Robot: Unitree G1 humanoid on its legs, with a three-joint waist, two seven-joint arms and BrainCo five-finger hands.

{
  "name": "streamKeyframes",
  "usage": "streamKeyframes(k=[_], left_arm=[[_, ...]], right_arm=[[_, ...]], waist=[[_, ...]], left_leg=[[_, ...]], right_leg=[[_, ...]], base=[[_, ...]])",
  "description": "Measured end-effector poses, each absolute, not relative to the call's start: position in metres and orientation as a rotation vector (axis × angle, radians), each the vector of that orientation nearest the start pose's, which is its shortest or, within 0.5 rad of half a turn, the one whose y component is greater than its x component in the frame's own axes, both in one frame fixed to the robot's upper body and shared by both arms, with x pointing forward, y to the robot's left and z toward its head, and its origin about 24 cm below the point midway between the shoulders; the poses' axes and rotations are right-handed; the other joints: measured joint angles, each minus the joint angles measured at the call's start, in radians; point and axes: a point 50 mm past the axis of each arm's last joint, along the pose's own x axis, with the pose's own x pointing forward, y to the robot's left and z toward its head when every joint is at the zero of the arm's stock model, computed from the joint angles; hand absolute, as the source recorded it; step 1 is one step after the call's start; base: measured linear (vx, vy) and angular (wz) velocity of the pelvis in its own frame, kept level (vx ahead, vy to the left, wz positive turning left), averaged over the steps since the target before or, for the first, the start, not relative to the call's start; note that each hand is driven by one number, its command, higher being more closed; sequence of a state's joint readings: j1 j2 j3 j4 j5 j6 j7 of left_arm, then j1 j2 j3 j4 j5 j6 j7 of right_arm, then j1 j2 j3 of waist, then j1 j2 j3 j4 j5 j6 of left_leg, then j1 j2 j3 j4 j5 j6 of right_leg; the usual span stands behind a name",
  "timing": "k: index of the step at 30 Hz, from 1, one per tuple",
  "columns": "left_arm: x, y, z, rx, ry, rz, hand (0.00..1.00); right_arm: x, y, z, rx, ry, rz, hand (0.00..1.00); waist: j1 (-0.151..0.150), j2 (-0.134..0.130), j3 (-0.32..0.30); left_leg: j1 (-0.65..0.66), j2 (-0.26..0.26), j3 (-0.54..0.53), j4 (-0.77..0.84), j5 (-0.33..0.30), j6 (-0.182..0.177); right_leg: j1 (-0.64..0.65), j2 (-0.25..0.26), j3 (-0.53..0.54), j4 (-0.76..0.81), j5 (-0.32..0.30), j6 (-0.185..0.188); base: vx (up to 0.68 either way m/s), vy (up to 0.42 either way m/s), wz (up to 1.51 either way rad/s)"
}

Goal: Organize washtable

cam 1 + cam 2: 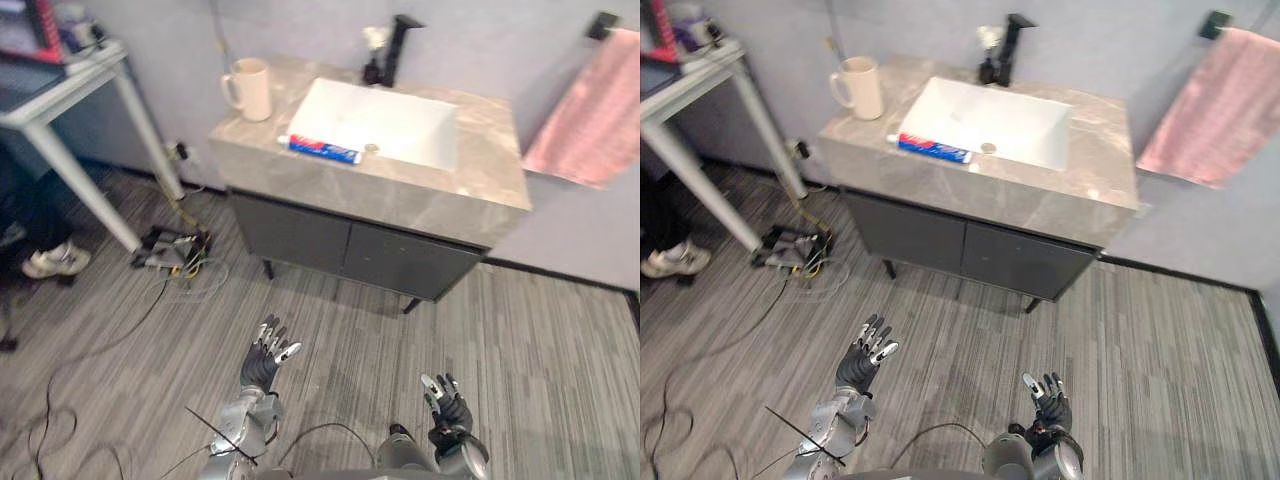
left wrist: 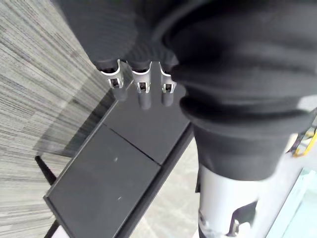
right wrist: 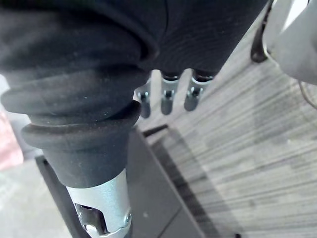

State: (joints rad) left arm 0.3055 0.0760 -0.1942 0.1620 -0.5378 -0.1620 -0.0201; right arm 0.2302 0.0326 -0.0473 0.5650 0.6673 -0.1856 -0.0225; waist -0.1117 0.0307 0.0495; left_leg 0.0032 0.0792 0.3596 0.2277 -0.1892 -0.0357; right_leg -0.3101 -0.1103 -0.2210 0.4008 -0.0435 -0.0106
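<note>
Left hand (image 1: 268,352), right hand (image 1: 445,408): fingers straight and apart, holding nothing. Table (image 1: 400,195) well ahead of both, bearing mug (image 1: 250,89) and toothpaste tube (image 1: 322,149).

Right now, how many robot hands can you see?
2. The left hand hangs over the floor at lower left, and the right hand at lower right. Both are open, empty and short of the washtable.

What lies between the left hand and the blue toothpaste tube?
Left eye view: grey striped floor, the dark cabinet front, then the marble counter's edge before the tube.
</note>
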Motion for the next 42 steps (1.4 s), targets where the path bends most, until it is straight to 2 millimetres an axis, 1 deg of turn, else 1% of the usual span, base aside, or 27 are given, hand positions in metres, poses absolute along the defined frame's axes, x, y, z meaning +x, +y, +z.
streamKeyframes(k=[1,3,5,7,9,12,14,16,17,18,20,22,23,24,25,28,29,30,33,35,36,37,38,39,40,41,42], left_arm=[[0.171,0.139,-0.046,-0.483,0.324,0.032,0.0],[0.17,0.133,-0.047,-0.512,0.327,0.038,0.0],[0.171,0.128,-0.046,-0.533,0.324,0.037,0.0],[0.171,0.126,-0.046,-0.539,0.323,0.035,0.0],[0.169,0.13,-0.048,-0.521,0.336,0.037,0.0],[0.173,0.13,-0.046,-0.497,0.329,0.006,0.0],[0.173,0.126,-0.046,-0.493,0.335,-0.017,0.0],[0.177,0.119,-0.043,-0.505,0.324,-0.037,0.0],[0.181,0.115,-0.04,-0.506,0.312,-0.056,0.0],[0.185,0.112,-0.037,-0.505,0.297,-0.074,0.0],[0.185,0.115,-0.037,-0.494,0.296,-0.067,0.0],[0.187,0.114,-0.036,-0.489,0.294,-0.081,0.0],[0.188,0.113,-0.035,-0.488,0.289,-0.086,0.0],[0.194,0.111,-0.032,-0.487,0.275,-0.102,0.0],[0.199,0.109,-0.028,-0.485,0.256,-0.115,0.0],[0.201,0.113,-0.027,-0.457,0.248,-0.114,0.0],[0.2,0.113,-0.031,-0.439,0.264,-0.115,0.0],[0.202,0.111,-0.031,-0.43,0.265,-0.126,0.0],[0.204,0.099,-0.031,-0.422,0.269,-0.181,0.0],[0.204,0.095,-0.031,-0.437,0.268,-0.194,0.0],[0.203,0.094,-0.032,-0.442,0.274,-0.191,0.0],[0.2,0.095,-0.034,-0.445,0.285,-0.184,0.0],[0.198,0.095,-0.035,-0.446,0.289,-0.181,0.0],[0.195,0.096,-0.037,-0.448,0.299,-0.176,0.0],[0.195,0.095,-0.037,-0.451,0.299,-0.174,0.0],[0.188,0.099,-0.043,-0.457,0.327,-0.141,0.0],[0.184,0.102,-0.045,-0.458,0.332,-0.133,0.0]], right_arm=[[0.14,-0.172,-0.11,0.627,0.559,-0.43,0.0],[0.141,-0.18,-0.108,0.585,0.555,-0.417,0.0],[0.142,-0.179,-0.109,0.583,0.56,-0.423,0.0],[0.142,-0.184,-0.108,0.568,0.557,-0.438,0.0],[0.151,-0.184,-0.104,0.567,0.528,-0.425,0.0],[0.156,-0.179,-0.102,0.581,0.517,-0.42,0.0],[0.152,-0.183,-0.103,0.581,0.518,-0.446,0.0],[0.153,-0.19,-0.1,0.583,0.495,-0.479,0.0],[0.153,-0.193,-0.098,0.585,0.484,-0.496,0.0],[0.153,-0.193,-0.098,0.586,0.481,-0.497,0.0],[0.149,-0.19,-0.1,0.597,0.494,-0.505,0.0],[0.146,-0.192,-0.101,0.609,0.494,-0.522,0.0],[0.146,-0.194,-0.101,0.613,0.491,-0.527,0.0],[0.146,-0.196,-0.101,0.604,0.49,-0.527,0.0],[0.147,-0.196,-0.1,0.601,0.488,-0.524,0.0],[0.149,-0.193,-0.1,0.605,0.489,-0.509,0.0],[0.15,-0.194,-0.099,0.601,0.481,-0.506,0.0],[0.162,-0.194,-0.09,0.604,0.436,-0.483,0.0],[0.178,-0.196,-0.068,0.605,0.318,-0.419,0.0],[0.188,-0.194,-0.056,0.608,0.254,-0.372,0.0],[0.188,-0.188,-0.056,0.61,0.269,-0.355,0.0],[0.178,-0.184,-0.062,0.625,0.294,-0.34,0.0],[0.176,-0.184,-0.062,0.63,0.296,-0.333,0.0],[0.17,-0.177,-0.067,0.657,0.33,-0.319,0.0],[0.166,-0.176,-0.069,0.665,0.344,-0.32,0.0],[0.16,-0.171,-0.072,0.68,0.37,-0.315,0.0],[0.157,-0.169,-0.074,0.686,0.381,-0.314,0.0]], waist=[[0.021,-0.015,-0.01],[0.034,0.035,-0.01],[0.045,0.025,-0.004],[0.043,0.047,-0.009],[0.045,0.043,-0.021],[0.048,0.016,-0.013],[0.047,0.022,-0.003],[0.045,0.045,0.028],[0.041,0.051,0.047],[0.035,0.048,0.066],[0.029,0.035,0.075],[0.008,0.025,0.084],[0.008,0.028,0.09],[0.004,0.032,0.102],[0.001,0.025,0.112],[-0.009,0.007,0.124],[-0.01,0.036,0.131],[-0.008,0.063,0.129],[-0.01,0.055,0.128],[-0.008,0.051,0.124],[-0.002,0.048,0.123],[0.015,0.048,0.123],[0.018,0.048,0.123],[0.017,0.046,0.124],[0.019,0.043,0.126],[0.025,0.031,0.129],[0.031,0.027,0.13]], left_leg=[[0.016,-0.023,0.024,-0.017,0.0,0.001],[0.007,-0.01,0.026,-0.001,0.007,0.009],[0.013,-0.012,0.022,-0.009,-0.02,0.012],[0.029,0.012,0.012,-0.136,0.03,-0.016],[0.044,-0.001,0.019,-0.144,0.034,-0.001],[0.038,-0.019,0.0,-0.141,0.033,0.0],[0.05,-0.03,-0.008,-0.14,0.032,0.001],[0.075,-0.034,-0.021,-0.142,0.021,0.019],[0.095,-0.039,-0.04,-0.142,0.011,0.034],[0.12,-0.046,-0.067,-0.142,-0.012,0.073],[0.133,-0.056,-0.089,-0.142,-0.022,0.083],[0.144,-0.052,-0.139,-0.145,-0.037,0.083],[0.151,-0.046,-0.149,-0.146,-0.04,0.079],[0.167,-0.036,-0.178,-0.15,-0.044,0.074],[0.191,-0.028,-0.214,-0.161,-0.052,0.059],[0.252,-0.018,-0.264,-0.161,-0.094,-0.004],[0.269,0.02,-0.281,-0.156,-0.112,-0.031],[0.253,0.05,-0.274,-0.147,-0.089,-0.068],[0.26,0.065,-0.278,-0.089,0.036,-0.08],[0.197,0.079,-0.277,0.04,0.103,-0.088],[0.147,0.087,-0.279,0.144,0.172,-0.095],[0.092,0.099,-0.286,0.263,0.249,-0.125],[0.076,0.1,-0.289,0.299,0.245,-0.13],[0.0,0.111,-0.295,0.463,0.207,-0.152],[-0.03,0.117,-0.281,0.508,0.181,-0.143],[-0.067,0.123,-0.24,0.552,0.124,-0.093],[-0.076,0.127,-0.22,0.555,0.097,-0.072]], right_leg=[[0.056,-0.002,-0.105,-0.115,0.009,-0.027],[0.112,0.048,-0.071,-0.278,0.101,-0.018],[0.166,0.044,-0.04,-0.344,0.122,-0.01],[0.199,0.061,-0.034,-0.377,0.13,-0.001],[0.22,0.055,-0.018,-0.419,0.153,0.028],[0.212,0.032,-0.028,-0.409,0.156,0.037],[0.191,0.006,-0.025,-0.314,0.119,0.071],[0.12,-0.028,-0.022,-0.093,0.069,0.075],[0.048,-0.055,-0.02,0.09,0.061,0.077],[-0.02,-0.072,-0.002,0.245,0.006,0.083],[-0.068,-0.051,0.025,0.298,-0.087,0.088],[-0.102,0.02,0.038,0.157,-0.112,0.09],[-0.105,0.038,0.033,0.1,-0.103,0.079],[-0.104,0.062,0.025,-0.04,-0.059,0.05],[-0.104,0.064,0.018,-0.172,0.014,0.053],[-0.11,0.029,0.032,-0.315,0.151,0.053],[-0.1,0.048,0.017,-0.279,0.244,0.015],[-0.123,0.066,0.005,-0.219,0.185,-0.013],[-0.137,0.045,-0.022,-0.036,0.044,-0.042],[-0.103,0.054,-0.027,-0.058,0.016,-0.049],[-0.065,0.074,-0.022,-0.113,0.016,-0.051],[-0.022,0.097,-0.007,-0.171,0.017,-0.053],[-0.011,0.104,-0.002,-0.183,0.017,-0.053],[0.037,0.124,0.022,-0.235,0.016,-0.051],[0.059,0.129,0.035,-0.25,0.016,-0.054],[0.097,0.132,0.064,-0.272,0.017,-0.067],[0.113,0.132,0.079,-0.279,0.016,-0.07]], base=[[0.17,0.008,-1.13],[0.16,0.001,-0.77],[0.12,0.04,-0.43],[0.12,0.065,-0.29],[0.07,0.09,-0.17],[0.07,0.107,0.18],[0.07,0.14,0.27],[0.05,0.168,0.32],[0.09,0.147,0.47],[0.1,0.115,0.45],[0.12,0.021,0.43],[0.22,-0.042,0.64],[0.27,-0.095,0.68],[0.33,-0.127,0.85],[0.35,-0.14,0.94],[0.4,-0.187,0.77],[0.4,-0.2,0.42],[0.59,-0.307,0.34],[0.51,-0.305,0.34],[0.37,-0.251,0.1],[0.44,-0.273,-0.23],[0.38,-0.204,-0.34],[0.46,-0.209,-0.49],[0.36,-0.147,-0.41],[0.4,-0.151,-0.61],[0.25,-0.079,-0.52],[0.28,-0.069,-0.92]])
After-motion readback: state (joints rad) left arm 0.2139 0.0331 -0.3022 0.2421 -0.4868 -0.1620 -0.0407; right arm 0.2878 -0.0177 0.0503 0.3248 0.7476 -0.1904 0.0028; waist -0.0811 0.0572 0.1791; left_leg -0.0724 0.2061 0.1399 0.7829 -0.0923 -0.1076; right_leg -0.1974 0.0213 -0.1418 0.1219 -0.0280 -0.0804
